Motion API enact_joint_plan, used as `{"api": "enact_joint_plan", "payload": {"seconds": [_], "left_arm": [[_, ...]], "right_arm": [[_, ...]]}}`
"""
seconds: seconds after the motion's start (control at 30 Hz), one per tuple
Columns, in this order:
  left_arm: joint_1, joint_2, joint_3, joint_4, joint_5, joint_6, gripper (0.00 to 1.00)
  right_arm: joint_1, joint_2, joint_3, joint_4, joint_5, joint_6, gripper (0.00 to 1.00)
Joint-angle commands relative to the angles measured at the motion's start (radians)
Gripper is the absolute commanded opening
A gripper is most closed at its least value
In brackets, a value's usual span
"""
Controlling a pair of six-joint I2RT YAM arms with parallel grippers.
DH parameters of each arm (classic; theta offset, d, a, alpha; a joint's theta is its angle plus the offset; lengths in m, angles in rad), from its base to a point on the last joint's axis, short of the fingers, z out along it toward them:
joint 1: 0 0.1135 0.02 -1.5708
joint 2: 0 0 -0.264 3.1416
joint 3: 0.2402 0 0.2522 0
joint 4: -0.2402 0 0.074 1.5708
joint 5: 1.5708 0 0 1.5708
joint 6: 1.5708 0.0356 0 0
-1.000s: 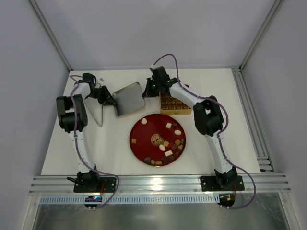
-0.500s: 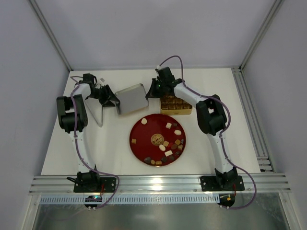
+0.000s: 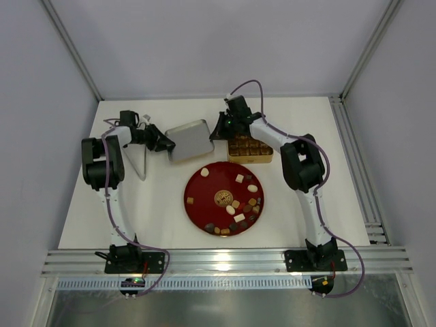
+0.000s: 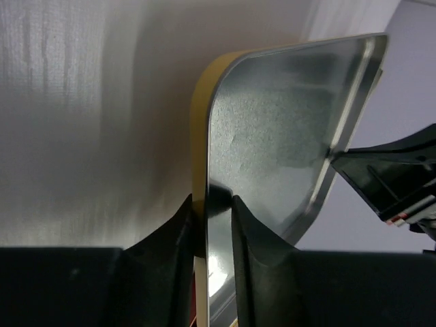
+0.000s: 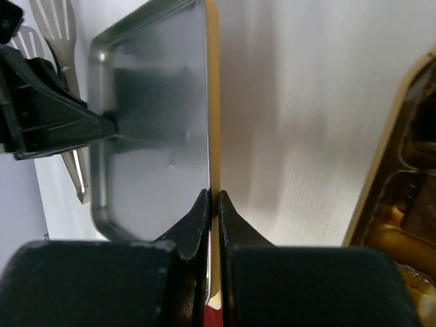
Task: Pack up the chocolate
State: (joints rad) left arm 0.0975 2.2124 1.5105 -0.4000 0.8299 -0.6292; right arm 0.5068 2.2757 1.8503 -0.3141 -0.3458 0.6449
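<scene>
Several small chocolates point(image 3: 236, 204) in dark brown, caramel and cream lie on the round red plate point(image 3: 197, 204). More chocolates sit in the square gold tin point(image 3: 251, 148), whose edge shows in the right wrist view point(image 5: 409, 191). A silver-lined, gold-rimmed tin lid point(image 3: 189, 139) hangs tilted above the table between both grippers. My left gripper point(image 3: 165, 144) is shut on its left edge point(image 4: 212, 204). My right gripper point(image 3: 216, 131) is shut on its right rim point(image 5: 213, 197). The lid fills the left wrist view point(image 4: 286, 129) and the right wrist view point(image 5: 157, 129).
Metal tongs point(image 3: 139, 163) lie on the white table below the left gripper and show in the right wrist view point(image 5: 54, 27). The plate sits at the table's centre front. Grey walls and aluminium rails enclose the table.
Both grippers have shifted slightly right with the lid between them. The lid has turned and looks flatter and narrower from above. The plate and tin have not moved.
</scene>
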Motion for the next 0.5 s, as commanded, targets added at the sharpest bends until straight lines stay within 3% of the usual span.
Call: {"api": "enact_joint_plan", "payload": {"seconds": [0.0,0.2,0.47], "left_arm": [[-0.019,-0.082,-0.026,0.130,0.064,-0.096,0.20],[-0.022,-0.105,-0.032,0.162,0.092,-0.139,0.01],[-0.027,-0.146,-0.042,0.170,0.113,-0.170,0.00]], "right_arm": [[0.016,-0.096,-0.003,0.105,-0.058,0.038,0.04],[0.019,-0.117,-0.043,0.125,-0.056,0.042,0.04],[0.038,-0.150,-0.051,0.099,-0.001,-0.013,0.06]]}}
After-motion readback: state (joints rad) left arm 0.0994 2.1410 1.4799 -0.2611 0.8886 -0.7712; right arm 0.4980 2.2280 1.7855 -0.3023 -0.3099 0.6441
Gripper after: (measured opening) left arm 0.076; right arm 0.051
